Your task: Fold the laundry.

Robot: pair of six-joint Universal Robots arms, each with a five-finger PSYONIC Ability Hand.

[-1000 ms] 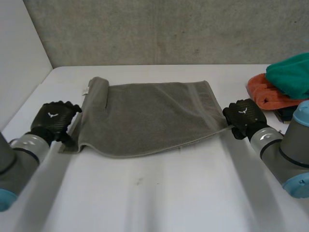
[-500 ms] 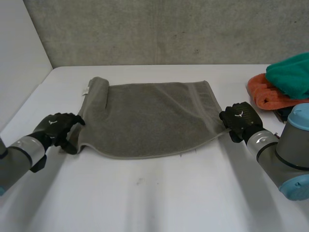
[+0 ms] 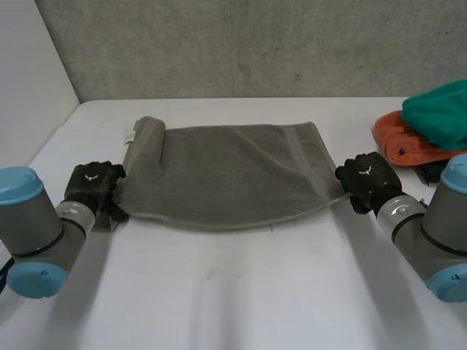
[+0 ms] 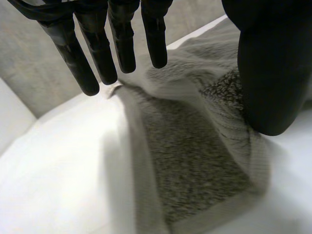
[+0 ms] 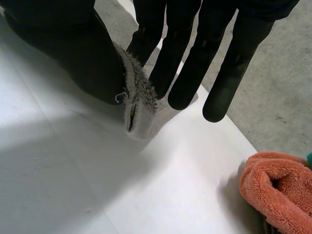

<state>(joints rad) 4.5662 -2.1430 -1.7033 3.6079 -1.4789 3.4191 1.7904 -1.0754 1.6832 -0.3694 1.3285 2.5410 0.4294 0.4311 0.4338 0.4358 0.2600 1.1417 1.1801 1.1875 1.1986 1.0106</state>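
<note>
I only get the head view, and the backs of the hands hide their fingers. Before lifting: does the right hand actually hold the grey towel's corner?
Observer: Yes. Its wrist view shows the right hand pinching a corner of the grey towel between thumb and straight fingers.
Operator: And the left hand?
Observer: No grip. The left hand has its fingers straight and spread above the towel's near corner; its thumb seems to rest on the cloth.
</note>
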